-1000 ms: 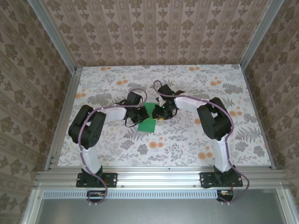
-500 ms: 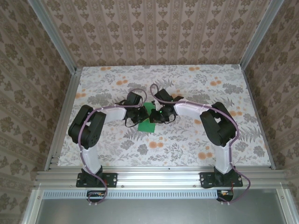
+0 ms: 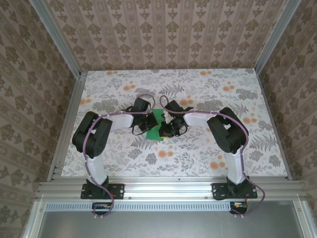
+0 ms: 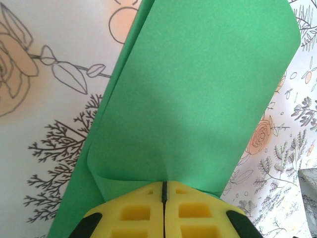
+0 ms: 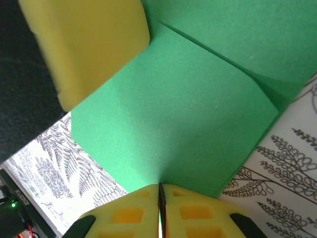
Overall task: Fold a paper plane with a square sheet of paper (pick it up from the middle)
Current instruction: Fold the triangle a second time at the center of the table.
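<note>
The square sheet of paper is bright green and lies folded over on itself at the middle of the floral table. My left gripper is shut on its left edge. In the left wrist view the yellow fingertips pinch a curled fold of the paper. My right gripper comes from the right and is nearly shut at the nearer edge. Its tips nearly meet where the green paper runs into them, and a left finger shows above. The paper plane is still being folded.
The floral tabletop spreads wide on all sides of the paper. Aluminium rails bound it on the left, the right and the near edge. Patterned walls rise behind and beside the table.
My right gripper has moved left and nearer along the paper and nearly shut at its edge. The left gripper has kept its hold and place.
</note>
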